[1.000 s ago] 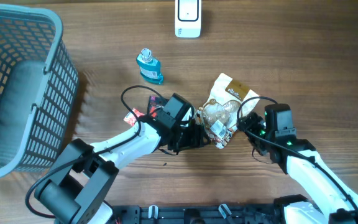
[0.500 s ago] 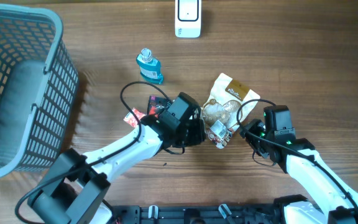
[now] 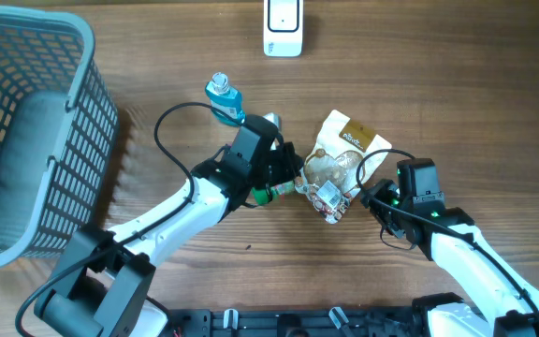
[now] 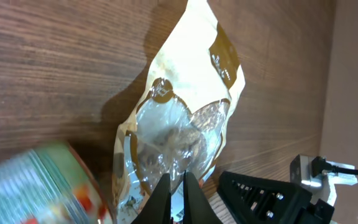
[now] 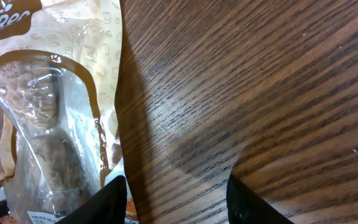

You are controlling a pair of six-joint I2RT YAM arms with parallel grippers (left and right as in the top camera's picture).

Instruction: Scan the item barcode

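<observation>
On brown wood-grain table (image 3: 475,94), left tool (image 4: 177,183) pressed together at snack pouch (image 4: 191,93), right tool (image 5: 176,193) spread beside it

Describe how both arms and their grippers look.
The left arm and right arm have white links, black joint housings and a looping black cable each. The left gripper and right gripper have black fingers. A green light glows on the right arm.

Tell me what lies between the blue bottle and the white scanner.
Nothing: only bare table between the blue bottle and the white scanner, seen overhead.
</observation>
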